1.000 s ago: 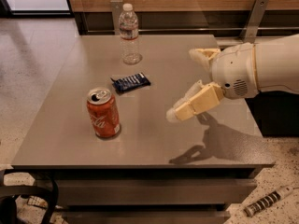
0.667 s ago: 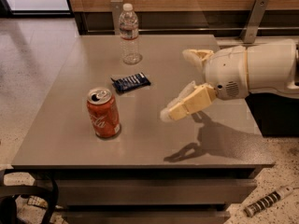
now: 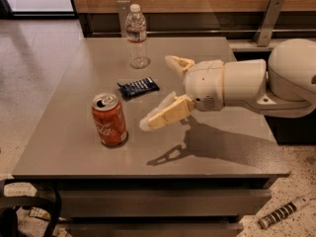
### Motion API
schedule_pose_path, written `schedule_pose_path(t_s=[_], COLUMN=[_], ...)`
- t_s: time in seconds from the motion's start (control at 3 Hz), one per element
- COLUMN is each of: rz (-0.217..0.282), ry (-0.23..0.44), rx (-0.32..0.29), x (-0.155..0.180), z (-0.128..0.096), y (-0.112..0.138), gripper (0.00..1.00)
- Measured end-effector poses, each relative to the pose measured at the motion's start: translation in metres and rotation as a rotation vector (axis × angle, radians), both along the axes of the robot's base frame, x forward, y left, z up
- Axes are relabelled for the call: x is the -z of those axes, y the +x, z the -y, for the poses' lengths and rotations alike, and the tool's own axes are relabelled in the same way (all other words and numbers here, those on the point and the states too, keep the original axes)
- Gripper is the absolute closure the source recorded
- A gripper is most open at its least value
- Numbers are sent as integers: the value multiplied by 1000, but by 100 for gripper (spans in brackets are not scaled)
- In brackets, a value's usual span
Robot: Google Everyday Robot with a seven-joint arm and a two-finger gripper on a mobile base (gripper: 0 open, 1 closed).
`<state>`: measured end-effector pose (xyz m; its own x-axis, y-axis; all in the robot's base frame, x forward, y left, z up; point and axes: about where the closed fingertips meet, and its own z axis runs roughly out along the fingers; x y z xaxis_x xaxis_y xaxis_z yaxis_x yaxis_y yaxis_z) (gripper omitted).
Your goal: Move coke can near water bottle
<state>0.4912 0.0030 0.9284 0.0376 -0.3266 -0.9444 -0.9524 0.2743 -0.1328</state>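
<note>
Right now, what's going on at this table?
The robot's gripper hangs open and empty over the table, just right of the upright coke can, not touching it. The water bottle stands at the far edge, with a dark blue snack wrapper lying between the two. The can has not yet been grasped.

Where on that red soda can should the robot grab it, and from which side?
Probably around the mid-body of the coke can, coming from the picture's right, where the open end effector hovers. The can stands upright with bare round sides, and nothing lies between the two; the snack wrapper sits behind.
</note>
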Motion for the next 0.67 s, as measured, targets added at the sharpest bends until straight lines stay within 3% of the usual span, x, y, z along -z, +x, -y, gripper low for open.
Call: schedule_pose_path(t_s=[0.67], rz=[36], ry=[112], rx=[-56], x=[8], z=[-52], y=[-5], gripper=[0])
